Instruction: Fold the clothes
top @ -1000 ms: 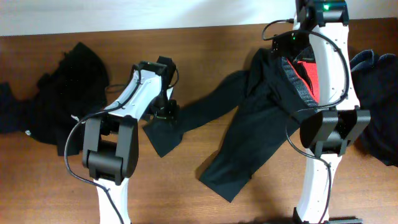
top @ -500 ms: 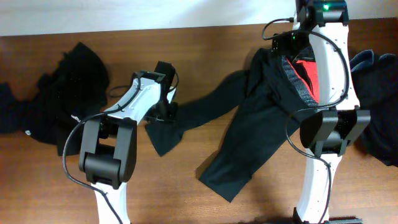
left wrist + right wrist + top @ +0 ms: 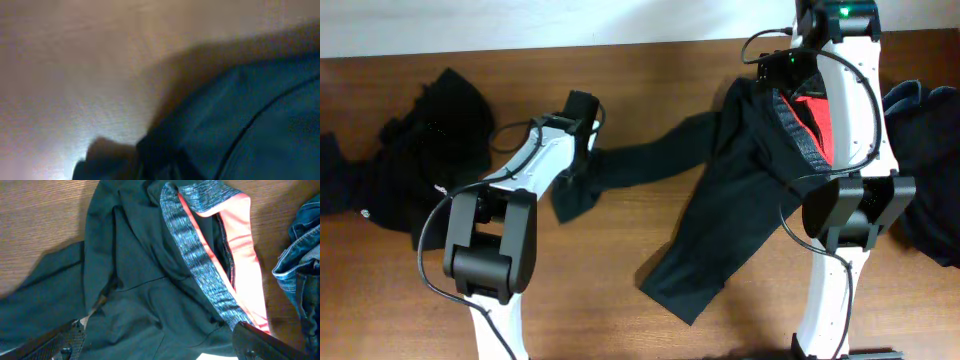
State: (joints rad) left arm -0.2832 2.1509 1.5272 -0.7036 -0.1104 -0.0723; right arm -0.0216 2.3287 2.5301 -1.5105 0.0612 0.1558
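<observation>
While the left gripper [image 3: 588,162] sits at the far end of one trouser leg, the black trousers [image 3: 740,200] lie spread over the right half of the wooden table [image 3: 650,60]. That leg is drawn out leftward in a taut band, gathered right at the fingers, with its cuff [image 3: 575,198] hanging folded below. From where I stand the gripper has pinched the cloth, though the jaws themselves are tucked under the wrist. Its own camera shows only blurred dark fabric pressed close, over bare wood.

The other leg runs down toward the near edge of the table, flat and slanted. At the top, the trousers are turned open: a speckled grey knit waistband [image 3: 195,265] curves along the inside, with bright red lining [image 3: 240,250] showing beside it.

The right gripper [image 3: 159,330] hangs above that waistband, its two fingers spread wide with nothing between them, not touching the cloth as far as I can see.

At the left end of the table a heap of black garments [image 3: 430,150] lies crumpled, well apart from the trousers. At the right edge, just beside the red lining, is a bunched blue denim garment [image 3: 300,255].
</observation>
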